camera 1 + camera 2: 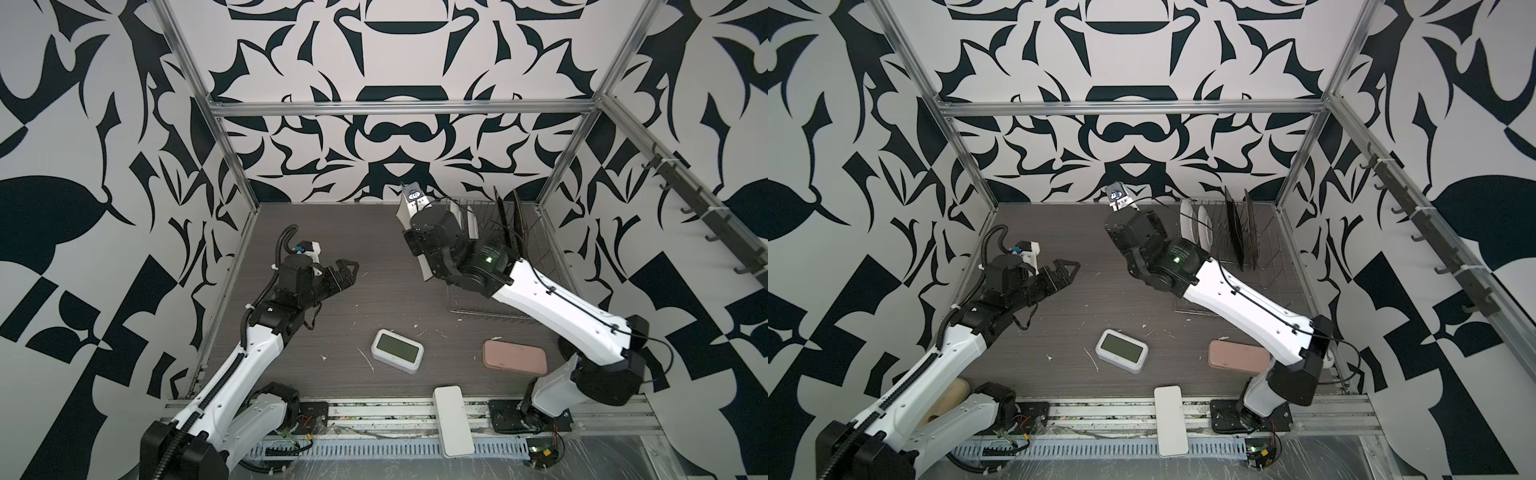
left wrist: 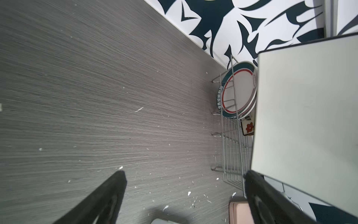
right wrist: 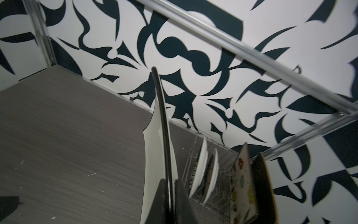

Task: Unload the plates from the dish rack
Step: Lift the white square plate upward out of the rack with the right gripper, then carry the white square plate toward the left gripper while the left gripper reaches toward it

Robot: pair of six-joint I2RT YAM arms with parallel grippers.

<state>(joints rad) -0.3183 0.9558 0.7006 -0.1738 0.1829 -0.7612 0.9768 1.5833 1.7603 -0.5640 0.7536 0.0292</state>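
Observation:
My right gripper (image 3: 171, 187) is shut on the rim of a white square plate with a dark edge (image 3: 154, 147), held upright above the table, just left of the dish rack (image 1: 540, 253). The left wrist view shows this plate's broad white face (image 2: 306, 116). Standing in the rack are two round plates (image 1: 1188, 220) (image 1: 1205, 233), a floral square plate (image 3: 242, 184) and a dark one with a tan edge (image 3: 265, 190). One round plate shows its teal rim (image 2: 238, 67). At the table's left my left gripper (image 1: 353, 271) stands open and empty, pointing toward the rack.
A white digital clock (image 1: 397, 347) and a pink oblong case (image 1: 514, 357) lie on the table's front half. A white rectangular block (image 1: 453, 419) rests across the front rail. The rack sits in the back right corner against the wall and a frame post (image 1: 557, 183).

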